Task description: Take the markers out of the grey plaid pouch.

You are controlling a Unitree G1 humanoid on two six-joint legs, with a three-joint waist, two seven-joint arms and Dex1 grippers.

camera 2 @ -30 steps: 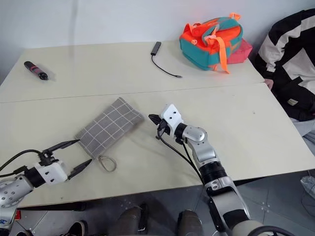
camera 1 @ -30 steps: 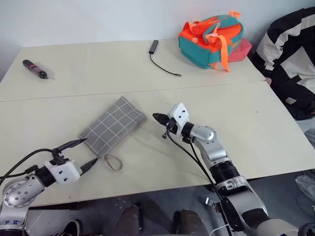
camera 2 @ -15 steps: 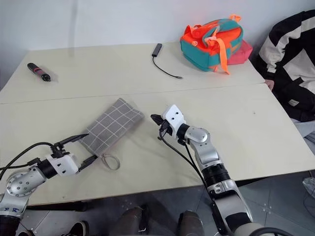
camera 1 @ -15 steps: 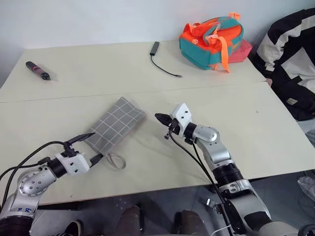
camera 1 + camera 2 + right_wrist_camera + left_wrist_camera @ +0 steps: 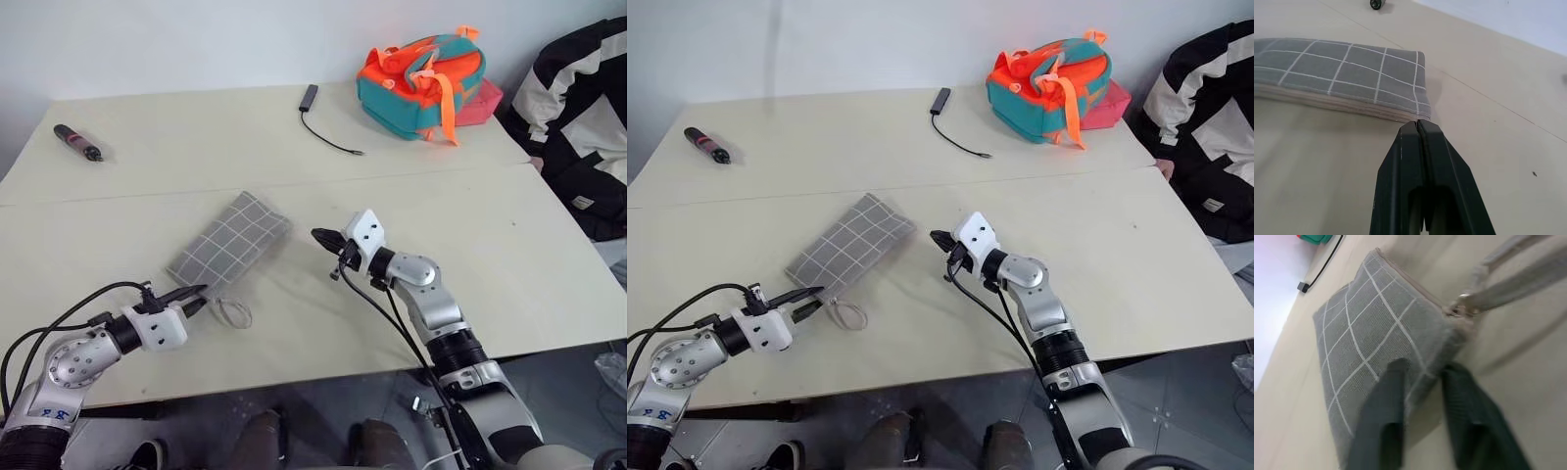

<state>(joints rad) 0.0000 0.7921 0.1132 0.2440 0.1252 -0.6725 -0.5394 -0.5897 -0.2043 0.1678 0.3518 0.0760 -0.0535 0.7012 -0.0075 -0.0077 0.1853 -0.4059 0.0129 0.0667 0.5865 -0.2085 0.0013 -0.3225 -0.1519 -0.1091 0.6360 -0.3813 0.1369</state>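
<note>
The grey plaid pouch (image 5: 230, 250) lies flat on the table at a slant, its cord loop (image 5: 233, 311) at the near corner. My left gripper (image 5: 196, 297) is at that near corner, closing on the pouch's edge; in the left wrist view the corner of the pouch (image 5: 1366, 342) sits between the two fingers (image 5: 1386, 401). My right gripper (image 5: 318, 236) is shut and holds nothing, its tip just off the pouch's far right corner (image 5: 1418, 110). The markers are hidden.
A black-and-red pen-like object (image 5: 73, 140) lies at the far left of the table. An orange-and-teal backpack (image 5: 423, 80) and a black cable (image 5: 323, 122) are at the back. A person in a black-and-white jacket (image 5: 583, 117) sits to the right.
My left gripper has come forward from open beside the pouch to its near corner and is closing on it. The right gripper has stayed shut and in place.
</note>
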